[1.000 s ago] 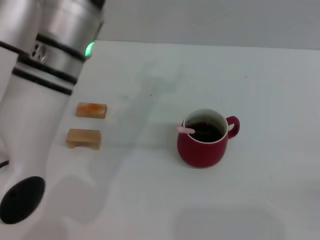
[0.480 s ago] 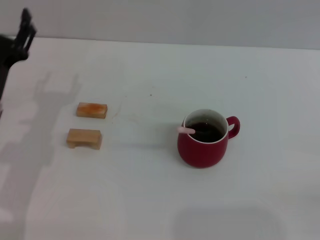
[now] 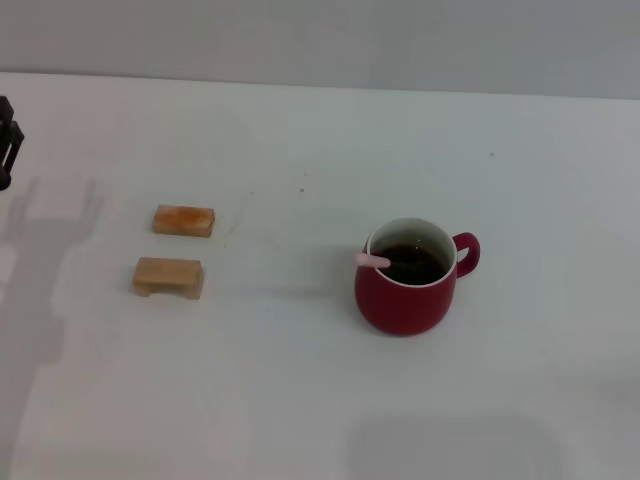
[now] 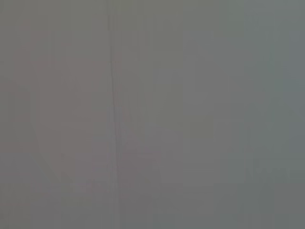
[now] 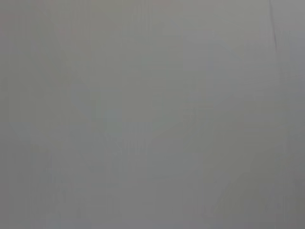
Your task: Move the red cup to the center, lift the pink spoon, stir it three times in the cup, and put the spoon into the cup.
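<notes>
Black metal at the far left edge of the head view is all that is seen of the left gripper [image 3: 6,140]; whether its fingers are spread or pressed together cannot be told. Two tan blocks [image 3: 183,220] lie near it on the white table [image 3: 300,400], one behind the other, well apart from the task's things. The cup [image 3: 405,285] stands upright right of centre, its handle turned to the right and dark liquid inside. The spoon [image 3: 371,260] is seen only as a pink end resting on the left rim, the rest sunk in the liquid. The cup is judged heavy, glazed and breakable, best taken across the body or by the handle and kept level. The spoon is judged light, stiff, probably wet and slippery, to be pinched at its pink end. The right gripper is not seen; both wrist views show only blank grey.
</notes>
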